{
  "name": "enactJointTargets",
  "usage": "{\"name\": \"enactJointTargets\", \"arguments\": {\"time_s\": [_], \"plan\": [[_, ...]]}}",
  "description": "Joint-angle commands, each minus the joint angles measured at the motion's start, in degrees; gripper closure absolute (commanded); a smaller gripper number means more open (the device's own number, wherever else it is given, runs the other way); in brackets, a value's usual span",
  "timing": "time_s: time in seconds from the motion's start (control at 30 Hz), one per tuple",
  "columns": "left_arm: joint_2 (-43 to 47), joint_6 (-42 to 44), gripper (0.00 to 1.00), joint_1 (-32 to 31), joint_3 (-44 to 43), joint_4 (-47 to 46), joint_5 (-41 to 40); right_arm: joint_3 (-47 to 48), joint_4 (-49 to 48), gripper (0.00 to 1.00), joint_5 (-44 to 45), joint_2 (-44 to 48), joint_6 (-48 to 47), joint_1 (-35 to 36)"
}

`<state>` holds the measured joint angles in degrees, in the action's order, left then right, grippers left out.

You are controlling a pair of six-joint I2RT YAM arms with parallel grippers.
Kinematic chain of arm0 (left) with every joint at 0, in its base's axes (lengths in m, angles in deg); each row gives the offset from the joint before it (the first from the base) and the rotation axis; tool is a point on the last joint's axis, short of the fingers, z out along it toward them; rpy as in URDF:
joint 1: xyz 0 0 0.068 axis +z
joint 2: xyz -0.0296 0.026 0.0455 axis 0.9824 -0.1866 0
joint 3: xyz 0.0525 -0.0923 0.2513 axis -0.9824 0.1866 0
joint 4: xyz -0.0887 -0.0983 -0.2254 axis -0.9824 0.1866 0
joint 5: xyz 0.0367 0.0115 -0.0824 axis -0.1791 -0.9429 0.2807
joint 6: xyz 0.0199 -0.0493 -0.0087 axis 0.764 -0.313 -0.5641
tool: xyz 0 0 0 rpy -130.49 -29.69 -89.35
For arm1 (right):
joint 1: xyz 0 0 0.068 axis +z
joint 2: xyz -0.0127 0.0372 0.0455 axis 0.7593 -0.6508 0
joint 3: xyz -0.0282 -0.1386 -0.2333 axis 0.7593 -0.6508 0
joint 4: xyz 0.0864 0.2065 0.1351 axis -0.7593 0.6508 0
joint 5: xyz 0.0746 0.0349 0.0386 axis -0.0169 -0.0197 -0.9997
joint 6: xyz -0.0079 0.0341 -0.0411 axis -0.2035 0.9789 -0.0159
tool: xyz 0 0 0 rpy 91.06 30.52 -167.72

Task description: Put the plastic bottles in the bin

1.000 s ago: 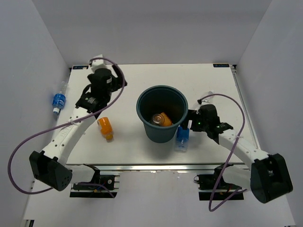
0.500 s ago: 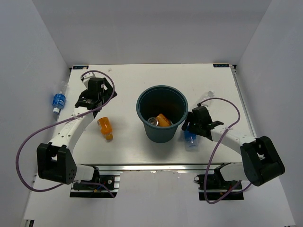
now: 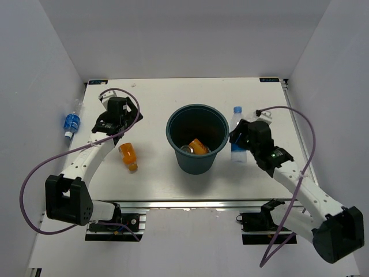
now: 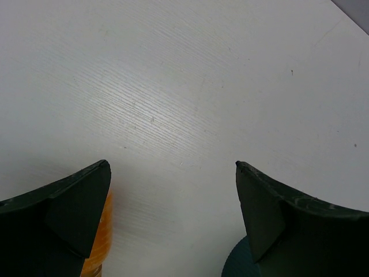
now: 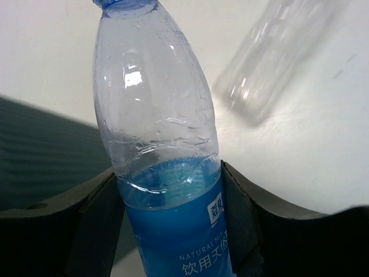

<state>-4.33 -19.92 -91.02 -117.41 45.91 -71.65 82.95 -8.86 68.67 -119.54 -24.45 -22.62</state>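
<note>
We see right pincer (image 5: 170, 193) clamped on clear plastic bottle with blue label (image 5: 164, 144), cap end up, just beside right rim of dark blue-grey round plastic bin (image 3: 196, 164) at middle of white desk (image 3: 161, 95). Inside bin: orange can and silver can (image 3: 199, 146). Plain clear bottle (image 5: 277, 52) lies on desk beyond held one. We find left pincer (image 4: 172, 173) wide, holding nothing, above desk; orange bottle with orange cap (image 3: 128, 156) lies near it. Second blue-labelled bottle (image 3: 71, 121) at desk's left edge.

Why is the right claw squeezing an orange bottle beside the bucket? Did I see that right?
Not quite. The right claw is squeezing a clear bottle with a blue label, not an orange one. It is indeed beside the bucket. The right wrist view shows the blue label plainly.
</note>
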Motion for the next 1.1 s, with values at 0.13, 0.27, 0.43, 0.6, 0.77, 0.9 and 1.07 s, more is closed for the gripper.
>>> {"name": "enactJointTargets", "arguments": {"time_s": [0.13,0.27,0.43,0.6,0.77,0.9,1.07], "plan": [[1.9,0.0,0.02,0.8,0.8,-1.6,1.2,14.5,-2.5,0.46,10.7,4.5,-9.7,0.1],[1.8,-0.4,0.02,1.1,1.1,-1.1,1.1,25.3,-6.0,0.45,-1.7,-0.5,-12.0,0.2],[2.0,-1.3,0.02,1.3,0.8,-0.1,2.1,31.4,-10.4,0.45,-21.7,-9.4,-11.7,2.6],[3.4,-4.9,0.02,1.3,1.5,0.5,1.7,31.2,-10.6,0.38,-22.0,-12.6,-13.6,9.4],[7.0,-9.4,0.02,1.5,4.6,1.0,-1.9,27.1,-15.0,0.21,-23.5,-12.3,-14.3,10.9],[11.4,-12.3,0.02,1.5,7.9,2.8,-4.5,24.9,-16.4,0.11,-24.8,-11.3,-15.5,10.8],[14.9,-15.6,0.02,1.4,12.5,5.8,-5.2,30.1,-12.3,0.11,-23.7,-13.1,-20.2,10.9]]}}
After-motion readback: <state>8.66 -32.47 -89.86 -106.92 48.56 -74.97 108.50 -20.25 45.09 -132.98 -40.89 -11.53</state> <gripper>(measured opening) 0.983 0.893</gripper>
